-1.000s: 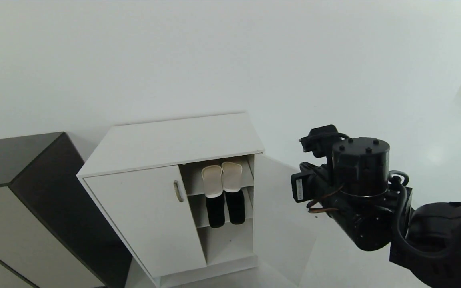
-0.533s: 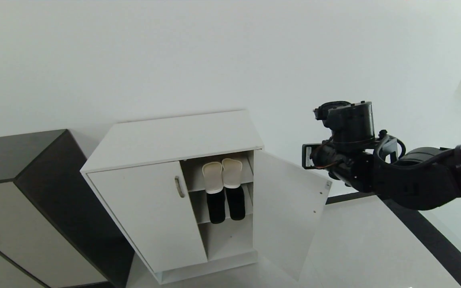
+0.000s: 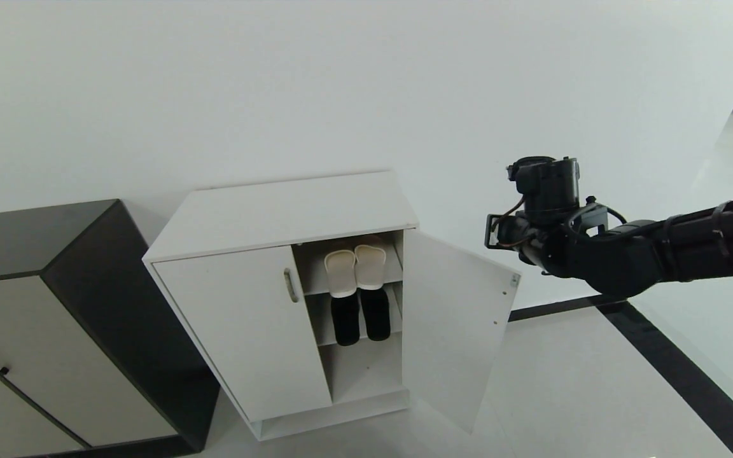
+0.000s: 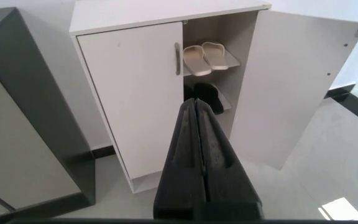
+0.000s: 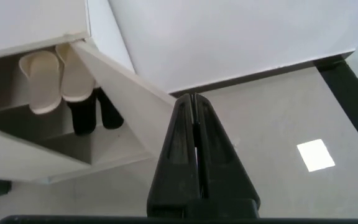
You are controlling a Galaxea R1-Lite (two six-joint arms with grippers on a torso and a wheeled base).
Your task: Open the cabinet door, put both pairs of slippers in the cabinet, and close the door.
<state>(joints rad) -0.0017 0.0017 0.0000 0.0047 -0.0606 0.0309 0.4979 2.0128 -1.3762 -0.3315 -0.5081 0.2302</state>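
A plain white cabinet (image 3: 277, 216) with a silver-toned handle (image 3: 289, 285) holds a cream pair of slippers (image 3: 354, 270) and, at their six o'clock, a black pair (image 3: 360, 321). At the cabinet's nine o'clock is a black unit (image 3: 105, 299) with pale grey fronts. A black stripe (image 3: 665, 362) crosses the pale grey floor (image 3: 570, 381). The left tool (image 4: 195, 104) and right tool (image 5: 193, 99) are black.

Cabinet (image 3: 277, 210) reads as smooth matt white laminate board with a brushed-metal handle (image 3: 290, 285), white slippers (image 3: 354, 270) and black slippers (image 3: 360, 321) look matt and foam-like, dark cabinet (image 3: 29, 235) at 9 o'clock is matt, floor (image 3: 583, 381) is glossy and smooth, my left pincer (image 4: 196, 102) and right pincer (image 5: 193, 98) are matt black plastic.
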